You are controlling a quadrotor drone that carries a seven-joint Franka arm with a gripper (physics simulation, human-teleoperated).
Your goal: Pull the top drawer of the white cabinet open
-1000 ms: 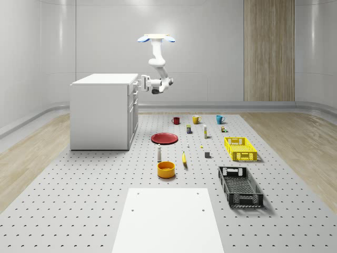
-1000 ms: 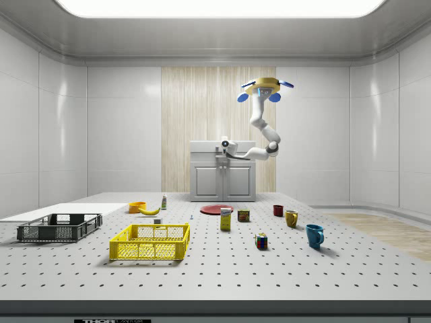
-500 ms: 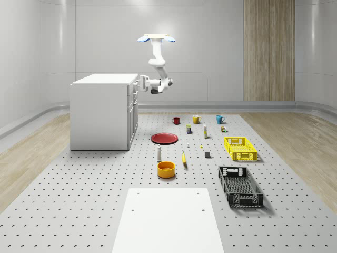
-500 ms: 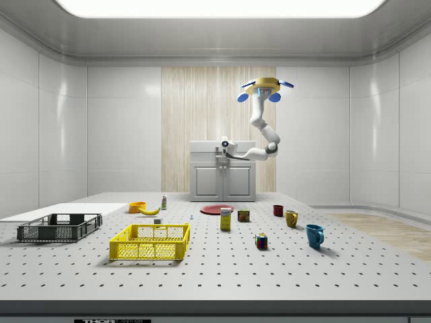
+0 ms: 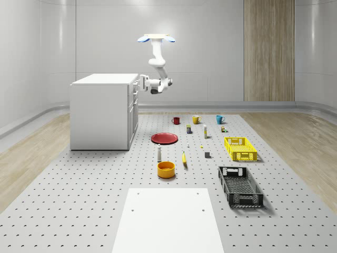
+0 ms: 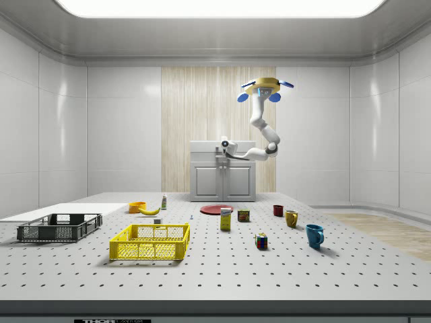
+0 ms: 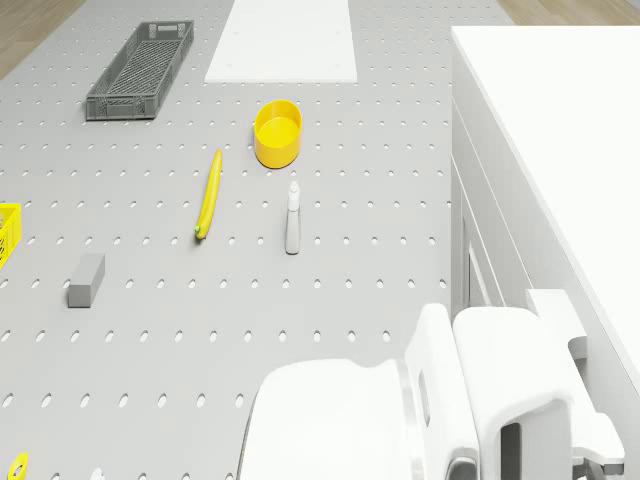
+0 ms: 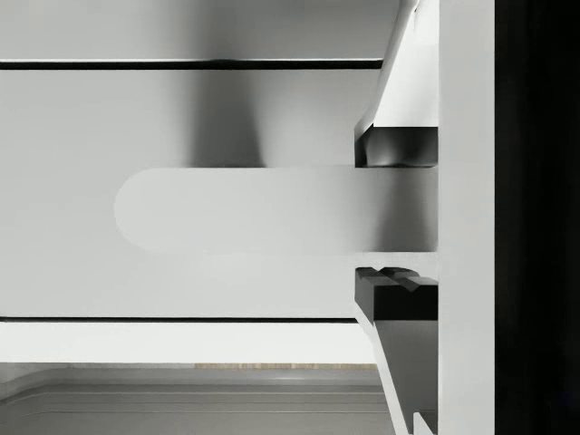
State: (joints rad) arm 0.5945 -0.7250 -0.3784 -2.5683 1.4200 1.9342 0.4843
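Ahead of the gripper (image 5: 140, 83): the white cabinet (image 5: 100, 110) is standing with its top drawer (image 8: 181, 109) sitting flush, not yet pulled out.
Between the fingers (image 8: 394, 149): the drawer handle (image 8: 236, 208) is lying crosswise, with one pad touching it and the other showing a thin gap.
Gripper state: straddling the handle, released rather than clamping.
Above and behind the gripper: the drone (image 5: 156, 38) is hovering in front of the cabinet's drawer side.
Risk: pulling before the pads are squeezing would probably let the handle slip free. The fingers are sitting near the handle's middle, though a sideways drift of the hovering drone could be sliding them off.
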